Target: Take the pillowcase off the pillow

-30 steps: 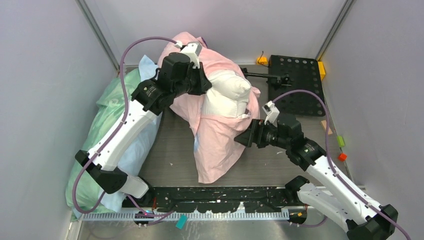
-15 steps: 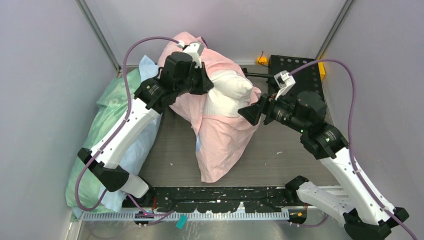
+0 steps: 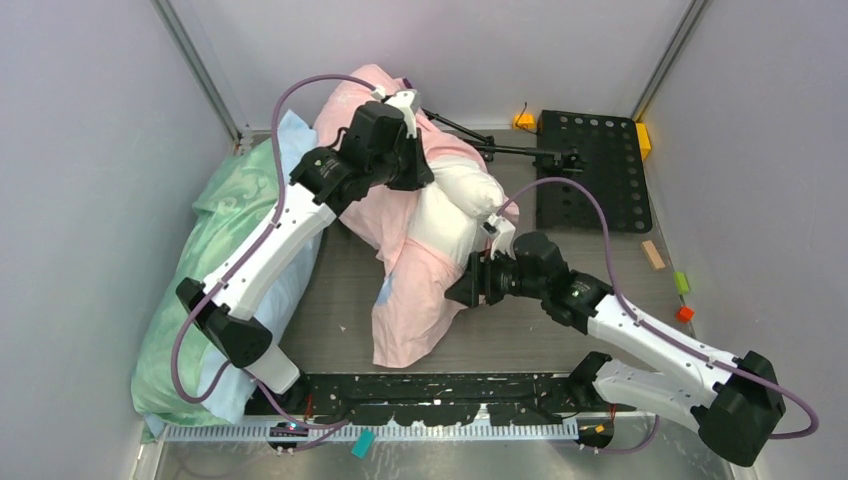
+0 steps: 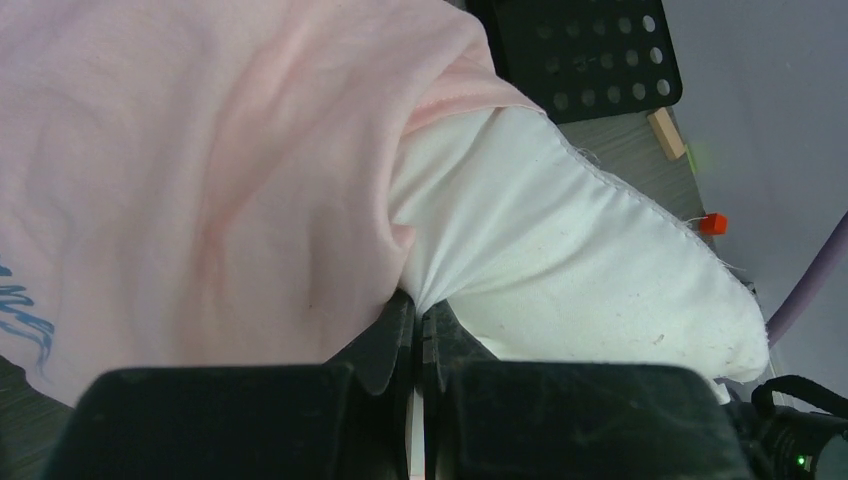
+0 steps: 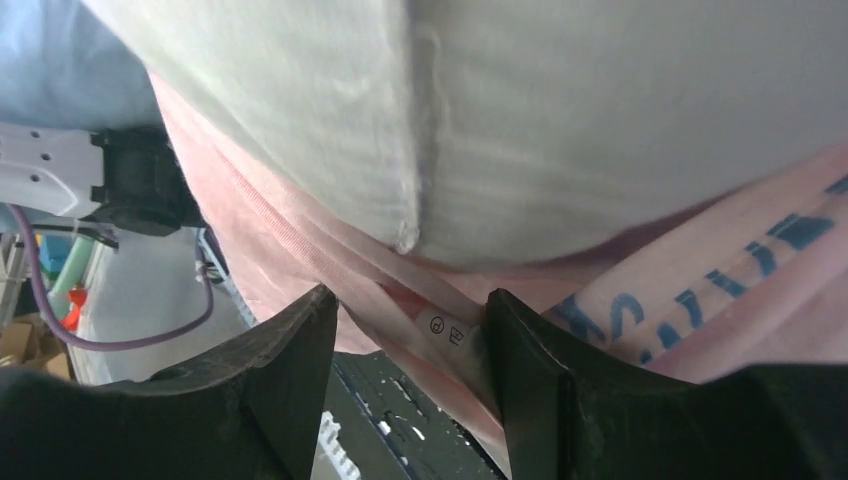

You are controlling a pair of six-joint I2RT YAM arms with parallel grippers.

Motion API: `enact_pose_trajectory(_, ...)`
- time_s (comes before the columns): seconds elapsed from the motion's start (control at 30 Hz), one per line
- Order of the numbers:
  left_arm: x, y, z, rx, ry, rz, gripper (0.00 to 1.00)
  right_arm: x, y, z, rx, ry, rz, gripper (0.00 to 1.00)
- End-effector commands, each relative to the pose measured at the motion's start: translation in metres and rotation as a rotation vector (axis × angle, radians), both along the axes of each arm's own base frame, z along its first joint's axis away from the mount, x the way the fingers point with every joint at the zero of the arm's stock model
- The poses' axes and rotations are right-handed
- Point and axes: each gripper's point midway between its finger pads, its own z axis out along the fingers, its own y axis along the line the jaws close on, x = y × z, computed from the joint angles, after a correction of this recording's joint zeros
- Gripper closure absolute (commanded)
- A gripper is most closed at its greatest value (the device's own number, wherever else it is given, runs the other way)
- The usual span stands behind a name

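Observation:
The pale pink pillowcase [image 3: 420,290] hangs down the middle of the table, its open end bunched round the white pillow [image 3: 455,200], which sticks out to the right. My left gripper [image 3: 428,175] is shut on a pinch of the white pillow fabric [image 4: 560,250] right at the pink hem [image 4: 250,190]. My right gripper [image 3: 458,292] is open at the pillowcase's right edge, below the pillow. In the right wrist view the pink hem with its care label [image 5: 445,328] lies between the open fingers [image 5: 520,340], and the pillow [image 5: 560,120] fills the top.
Green and light blue bedding [image 3: 225,250] is piled along the left wall. A black perforated plate [image 3: 590,170] with a thin black arm sits at the back right. Small coloured blocks [image 3: 683,312] lie near the right wall. A black rail [image 3: 440,390] runs along the near edge.
My right arm swung up toward the back right, then came down low to the pillowcase's right edge. My left gripper shifted slightly right, and the pillowcase's lower end slid left.

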Motion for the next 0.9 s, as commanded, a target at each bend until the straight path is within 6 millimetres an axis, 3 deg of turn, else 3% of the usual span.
enact_pose_trajectory(0.0,0.04,0.014,0.1,-0.181,-0.276,0.121,1.0,-0.009,-0.015,-0.033,-0.049,0.067,-0.084,0.38)
enact_pose_trajectory(0.07,0.042,0.015,0.101,-0.182,-0.277,0.124,1.0,-0.008,-0.023,-0.039,-0.078,0.061,-0.114,0.35)
enact_pose_trajectory(0.17,0.041,0.016,0.102,-0.179,-0.278,0.123,1.0,-0.005,-0.033,-0.023,-0.072,-0.002,-0.154,0.29)
enact_pose_trajectory(0.37,0.035,0.011,0.094,-0.191,-0.258,0.088,1.0,0.017,-0.054,0.056,0.008,-0.205,-0.298,0.07)
enact_pose_trajectory(0.5,0.03,0.008,0.09,-0.195,-0.241,0.058,1.0,0.039,-0.066,0.108,0.034,-0.285,-0.432,0.04)
enact_pose_trajectory(0.6,0.026,0.011,0.089,-0.193,-0.237,0.055,1.0,0.051,-0.06,0.137,0.051,-0.307,-0.454,0.02)
enact_pose_trajectory(0.7,0.022,0.011,0.09,-0.2,-0.236,0.048,1.0,0.064,-0.048,0.147,0.028,-0.292,-0.452,0.01)
enact_pose_trajectory(0.87,0.013,0.006,0.093,-0.235,-0.221,0.009,1.0,0.084,-0.031,0.112,-0.059,-0.221,-0.455,0.01)
